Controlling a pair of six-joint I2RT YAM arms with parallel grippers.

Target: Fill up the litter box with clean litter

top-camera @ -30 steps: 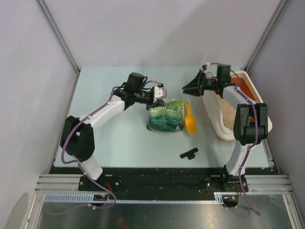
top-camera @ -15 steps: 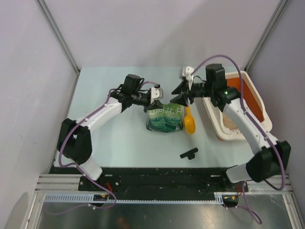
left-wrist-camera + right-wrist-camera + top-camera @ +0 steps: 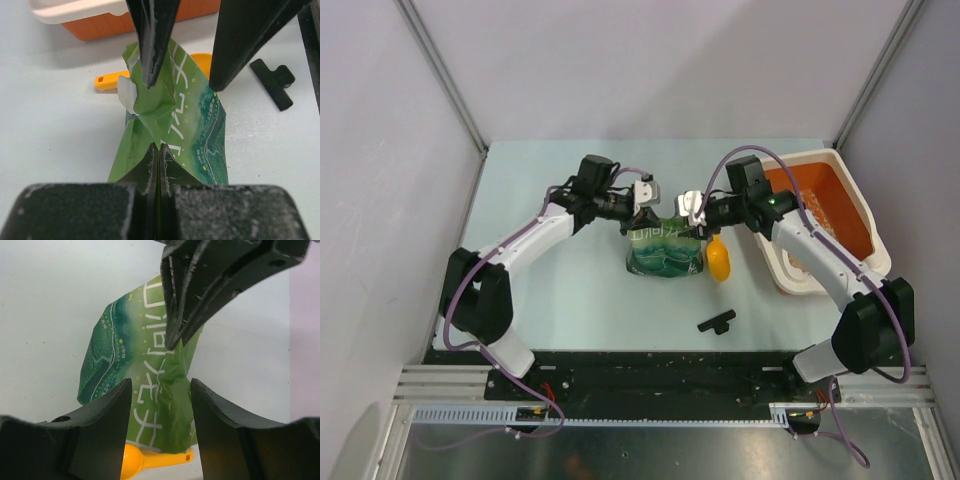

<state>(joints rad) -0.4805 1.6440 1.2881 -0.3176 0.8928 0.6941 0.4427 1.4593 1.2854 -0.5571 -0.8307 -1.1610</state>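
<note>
The green printed bag (image 3: 666,248) lies mid-table with its top edge lifted. My left gripper (image 3: 645,207) is shut on the bag's top corner; in the left wrist view its jaws (image 3: 160,150) pinch the green film (image 3: 175,115). My right gripper (image 3: 693,214) is open, and its fingers straddle the bag's other top corner (image 3: 170,390) without closing on it. The litter box (image 3: 850,190) sits flat at the right, white-rimmed and orange inside. Pale clean litter (image 3: 798,263) shows at its near end.
An orange scoop (image 3: 718,260) lies just right of the bag, under my right gripper, and also shows in the right wrist view (image 3: 145,460). A black clip (image 3: 717,321) rests nearer the front edge. Grey enclosure walls stand on both sides.
My right arm swung left from the litter box to the bag and its jaws opened wider. The litter box still lies flat. The left gripper kept its hold.
</note>
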